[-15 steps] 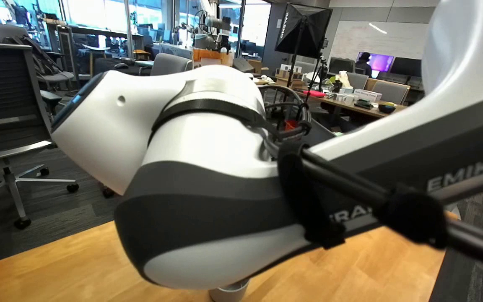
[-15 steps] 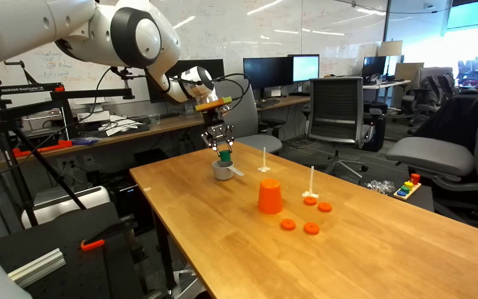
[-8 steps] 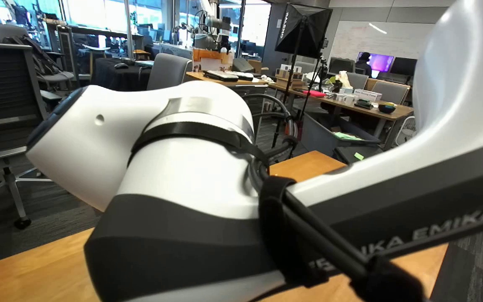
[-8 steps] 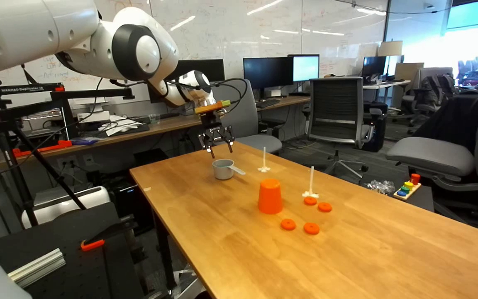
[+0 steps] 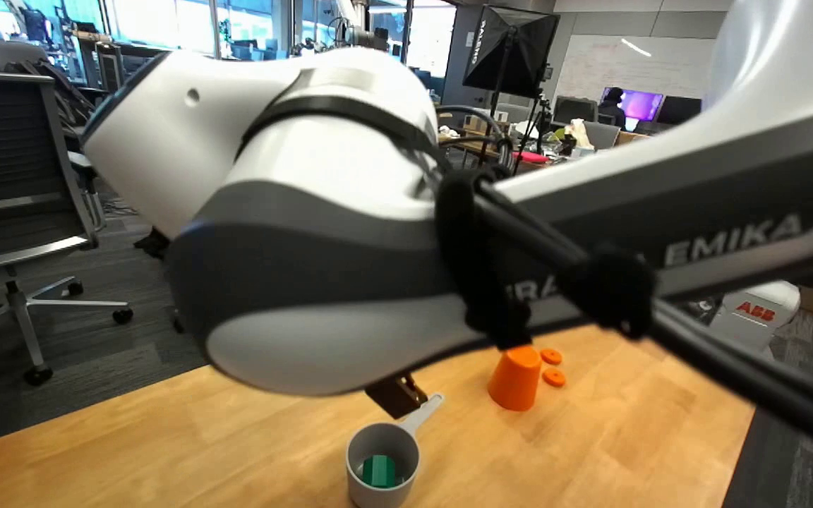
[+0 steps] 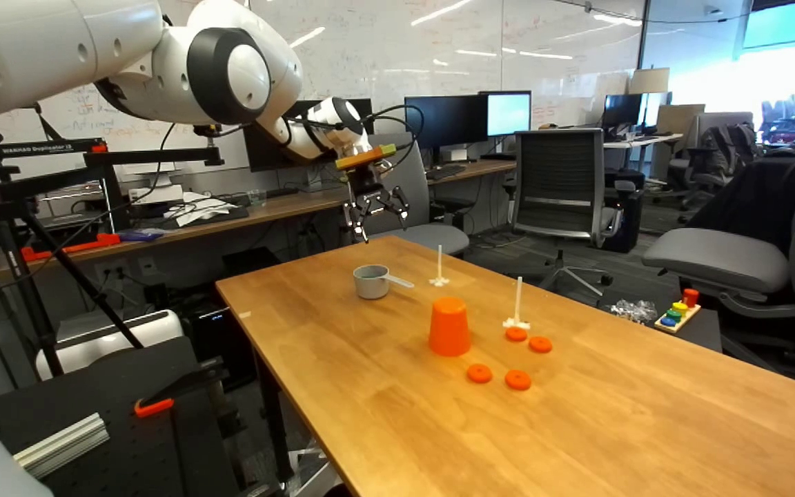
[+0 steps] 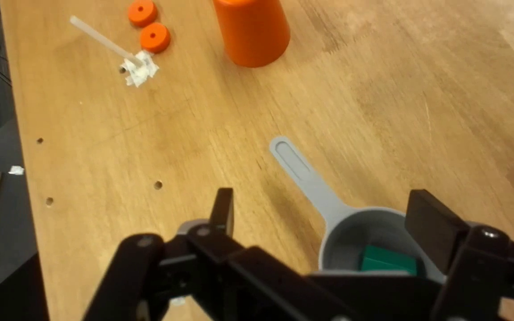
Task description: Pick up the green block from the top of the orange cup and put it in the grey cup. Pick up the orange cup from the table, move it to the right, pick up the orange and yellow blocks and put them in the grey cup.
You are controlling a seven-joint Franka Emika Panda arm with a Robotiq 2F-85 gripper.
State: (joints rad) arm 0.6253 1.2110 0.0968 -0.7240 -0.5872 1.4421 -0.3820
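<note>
**Wooden table (image 6: pixel 577 428) lying under your spread jaws**

Your white arm (image 6: pixel 248 77) is arching above the table and, in an exterior view, is hiding part of it. Your gripper (image 6: pixel 385 232) is hanging in the air, its jaws standing wide apart. The orange cup (image 6: pixel 449 328) is standing upside down, narrow end up, well apart from the gripper. The grey cup (image 6: pixel 372 286) is sitting upright, below and near the gripper. Two white pegs (image 6: pixel 518 300) are standing on the table. Four orange discs (image 6: pixel 517 380) are lying flat, two just beside one peg and two near the orange cup. The green block (image 5: pixel 379 471) is resting inside the grey cup.
</note>
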